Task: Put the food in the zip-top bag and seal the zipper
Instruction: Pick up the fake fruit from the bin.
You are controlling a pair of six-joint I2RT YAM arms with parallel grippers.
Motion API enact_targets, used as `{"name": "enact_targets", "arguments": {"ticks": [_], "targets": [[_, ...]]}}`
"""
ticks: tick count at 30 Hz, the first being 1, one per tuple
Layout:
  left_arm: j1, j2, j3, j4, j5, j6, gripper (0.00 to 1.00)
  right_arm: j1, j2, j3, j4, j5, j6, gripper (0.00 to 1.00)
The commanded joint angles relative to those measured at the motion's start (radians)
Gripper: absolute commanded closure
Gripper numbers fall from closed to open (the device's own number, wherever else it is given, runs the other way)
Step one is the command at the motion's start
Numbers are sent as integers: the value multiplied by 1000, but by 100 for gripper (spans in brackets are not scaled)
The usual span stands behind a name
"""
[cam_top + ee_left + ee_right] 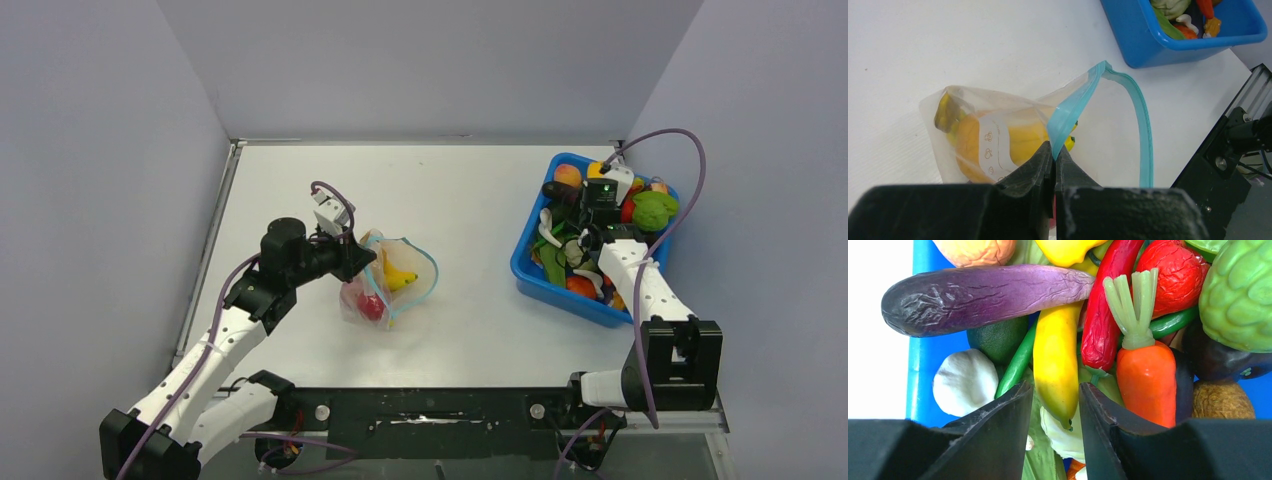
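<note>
blue zipper (1068, 112) clamped in left jaws, right jaws apart astride one yellow piece (1055, 360).

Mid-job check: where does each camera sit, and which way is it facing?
Top external: above and behind the bases, looking down on the table; both arms show.
Left wrist: on the left arm, looking along the left gripper, pinched on the zipper of the zip-top bag.
Right wrist: looking down past the right gripper into the blue bin, jaws astride a yellow vegetable.
Shared: top and left wrist both show bag and bin.
</note>
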Motion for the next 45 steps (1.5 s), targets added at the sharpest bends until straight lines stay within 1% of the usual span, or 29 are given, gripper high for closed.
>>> {"name": "enact_targets", "arguments": {"ticks": [1,3,5,10,12,15,17,24,29,32,35,45], "targets": [[6,-22,9,38,-3,18,100,-9,15,10,18,25,-13,57],[6,-22,9,38,-3,18,100,-8,21,13,12,25,-9,55],[7,-23,8,38,-3,18,100,-9,28,17,6,23,-9,54],[6,-25,9,38,-6,18,100,-7,37,18,4,22,-13,57],[6,-25,8,38,-7,18,100,-7,36,18,2,27,-15,62],[6,-26,8,38,-7,19,100,-5,24,16,0,37,-24,73],[6,-26,7,39,-7,19,100,-3,16,18,-7,42,-30,76],[6,-26,5,42,-9,21,100,24,-25,38,-74,47,-46,77],[6,-29,4,43,-10,21,100,65,-62,52,-155,48,-31,78],[6,-30,3,43,-10,21,100,94,-106,39,-204,45,2,78],[6,-33,4,44,-11,21,100,121,-164,25,-230,76,24,78],[6,-40,0,47,-13,21,100,154,-304,49,-397,68,96,80]]}}
